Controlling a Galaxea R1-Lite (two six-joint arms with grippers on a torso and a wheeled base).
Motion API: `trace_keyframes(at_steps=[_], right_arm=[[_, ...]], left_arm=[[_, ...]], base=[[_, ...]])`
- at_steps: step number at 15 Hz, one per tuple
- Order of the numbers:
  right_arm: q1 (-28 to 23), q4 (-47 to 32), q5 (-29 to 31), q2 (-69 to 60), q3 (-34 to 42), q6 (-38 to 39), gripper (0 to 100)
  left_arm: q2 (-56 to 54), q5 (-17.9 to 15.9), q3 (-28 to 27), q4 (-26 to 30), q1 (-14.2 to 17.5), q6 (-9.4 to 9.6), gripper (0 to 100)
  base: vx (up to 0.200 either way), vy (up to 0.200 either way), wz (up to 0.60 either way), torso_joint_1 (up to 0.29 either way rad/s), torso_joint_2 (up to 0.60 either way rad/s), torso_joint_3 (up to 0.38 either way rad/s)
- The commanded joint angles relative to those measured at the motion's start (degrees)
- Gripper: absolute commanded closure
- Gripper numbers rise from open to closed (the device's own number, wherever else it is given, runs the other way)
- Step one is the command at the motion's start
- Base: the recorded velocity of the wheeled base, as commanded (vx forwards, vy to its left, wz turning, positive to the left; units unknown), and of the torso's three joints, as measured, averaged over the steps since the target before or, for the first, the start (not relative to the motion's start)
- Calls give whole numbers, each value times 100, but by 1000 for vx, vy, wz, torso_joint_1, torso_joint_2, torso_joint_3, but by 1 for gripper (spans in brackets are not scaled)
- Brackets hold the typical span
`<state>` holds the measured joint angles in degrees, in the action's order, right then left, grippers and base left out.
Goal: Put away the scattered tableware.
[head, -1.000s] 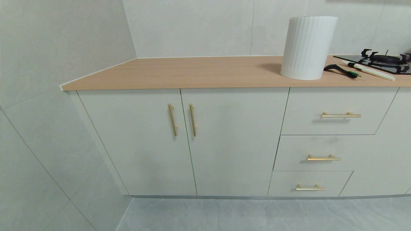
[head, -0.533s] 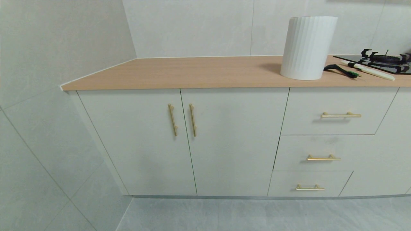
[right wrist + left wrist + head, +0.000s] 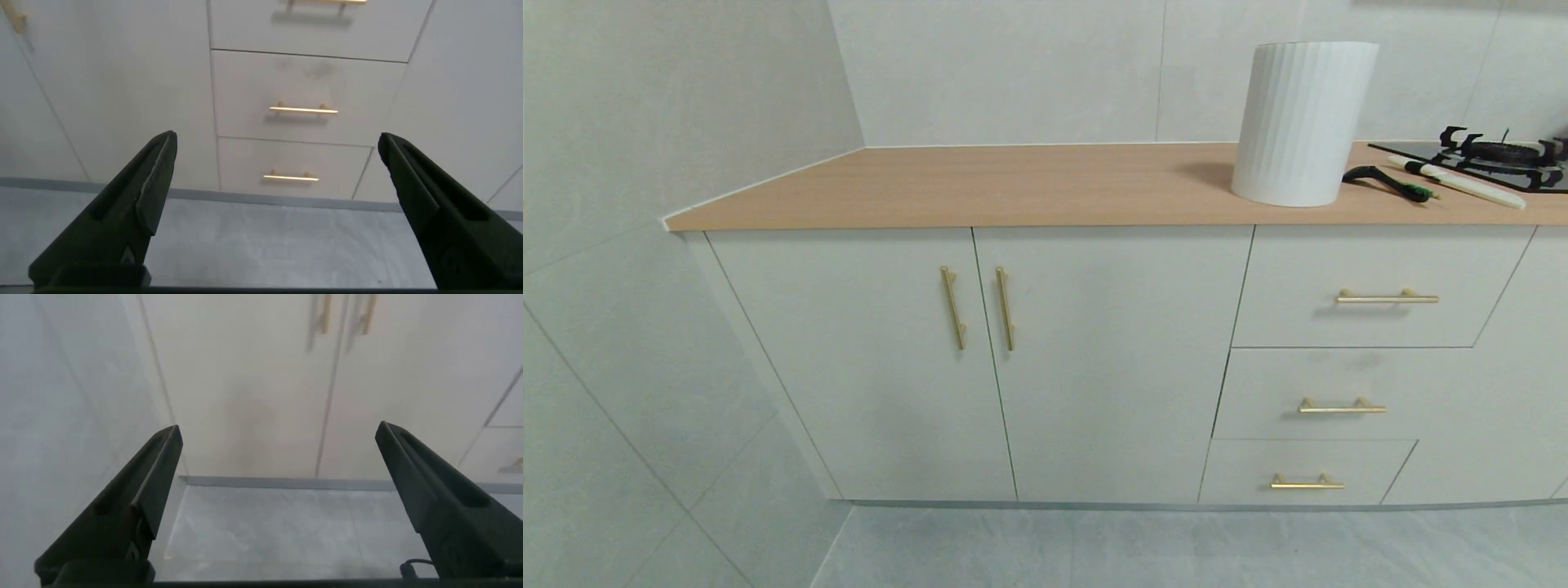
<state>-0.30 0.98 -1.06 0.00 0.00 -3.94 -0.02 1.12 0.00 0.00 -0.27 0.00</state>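
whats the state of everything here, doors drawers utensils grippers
left cupboard door, shut
right cupboard door, shut
top drawer, shut
middle drawer, shut
bottom drawer, shut
white ribbed container, upright on the counter
black utensil, lying flat beside the container
white utensil, lying flat, partly on the stove edge
left gripper, fingers open, empty
right gripper, fingers open, empty

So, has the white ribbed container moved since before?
No. The container keeps its gap to the black utensil; the whole view shifted, so the camera moved.
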Motion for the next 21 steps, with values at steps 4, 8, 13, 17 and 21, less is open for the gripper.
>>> trace_keyframes(at_steps=[4,8,13,17,21], right_arm=[[4,-1,1,9,0,-2,0],[-5,8,1,18,0,7,0],[-5,8,1,9,0,7,0],[-5,8,1,18,0,7,0],[-5,8,1,18,0,7,0]], left_arm=[[2,2,0,0,0,0,0],[2,2,0,0,0,0,0],[2,2,0,0,0,0,0],[2,2,0,0,0,0,0],[2,2,0,0,0,26,0]], base=[[0,-200,0,1,1,2],[0,-200,0,1,2,4],[0,-160,0,2,1,5],[0,0,0,0,0,0],[50,0,0,2,1,1]])
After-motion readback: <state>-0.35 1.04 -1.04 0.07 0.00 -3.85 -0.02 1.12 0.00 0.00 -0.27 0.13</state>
